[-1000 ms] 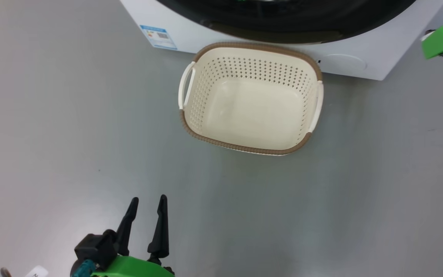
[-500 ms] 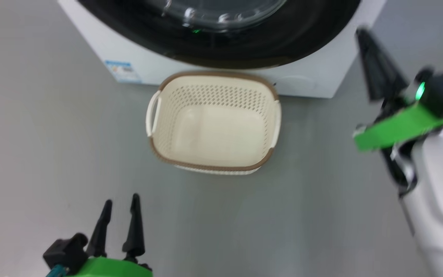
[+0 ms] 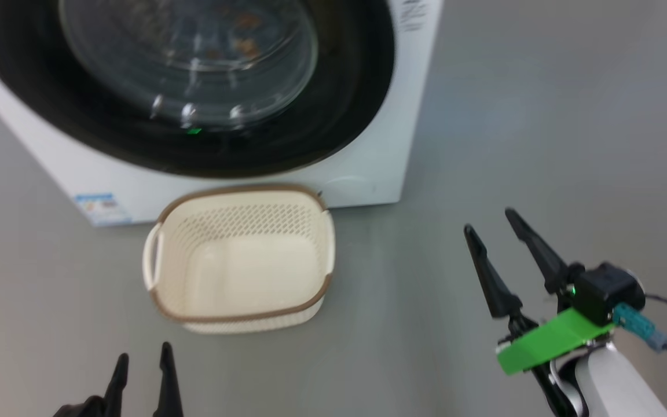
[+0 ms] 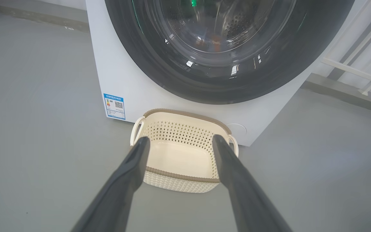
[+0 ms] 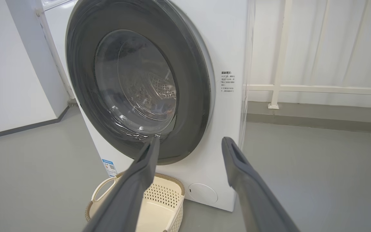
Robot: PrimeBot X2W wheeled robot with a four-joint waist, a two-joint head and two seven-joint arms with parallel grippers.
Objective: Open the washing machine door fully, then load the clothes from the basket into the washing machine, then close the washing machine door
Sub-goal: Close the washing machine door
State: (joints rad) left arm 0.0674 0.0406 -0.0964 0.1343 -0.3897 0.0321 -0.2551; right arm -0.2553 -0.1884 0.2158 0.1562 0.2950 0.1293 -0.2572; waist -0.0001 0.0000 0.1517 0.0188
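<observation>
Head view: right hand (image 3: 488, 220) at 4 o'clock, left hand (image 3: 143, 350) at 7, both spread and empty. The empty basket (image 3: 241, 317) sits before the shut washing machine door (image 3: 356, 87); left wrist view shows clothes (image 4: 216, 41) behind its glass.

Glossy black door (image 5: 192, 96), perforated plastic basket (image 4: 179, 183), smooth grey floor (image 3: 513, 116)

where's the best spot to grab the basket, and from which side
I'd take the left side handle of the basket: a cream loop standing off the wall, with a gap a finger can probably slip through. Come from above on the robot's left, one finger inside the loop; the open left gripper is nearest.
</observation>
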